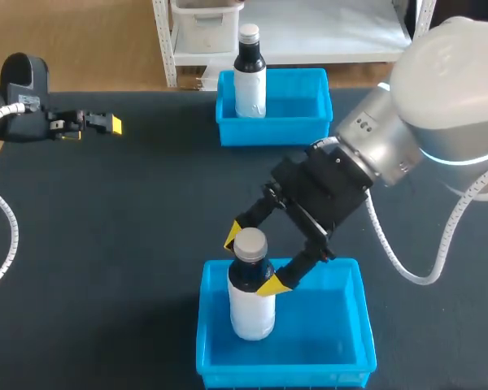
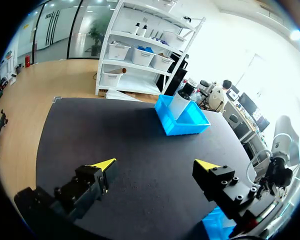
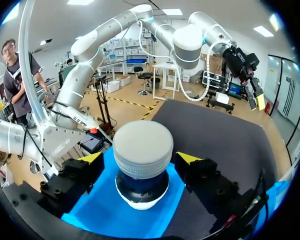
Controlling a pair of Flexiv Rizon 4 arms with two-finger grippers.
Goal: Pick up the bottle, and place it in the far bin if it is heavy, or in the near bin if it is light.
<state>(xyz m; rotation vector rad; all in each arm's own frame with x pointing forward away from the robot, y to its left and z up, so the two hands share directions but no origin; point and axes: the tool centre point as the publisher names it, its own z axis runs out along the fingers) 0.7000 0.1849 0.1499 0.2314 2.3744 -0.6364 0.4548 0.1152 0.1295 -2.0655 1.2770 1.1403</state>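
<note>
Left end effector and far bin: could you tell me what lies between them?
Only bare black tabletop separates the left end effector from the far bin, as the head view shows.

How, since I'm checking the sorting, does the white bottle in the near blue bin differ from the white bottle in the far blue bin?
The near white plastic bottle stands in the near blue bin; the far white plastic bottle stands in the far blue bin. The right gripper straddles the near bottle's neck; no gripper is by the far bottle. Both are upright, dark-shouldered, pale-capped.
</note>
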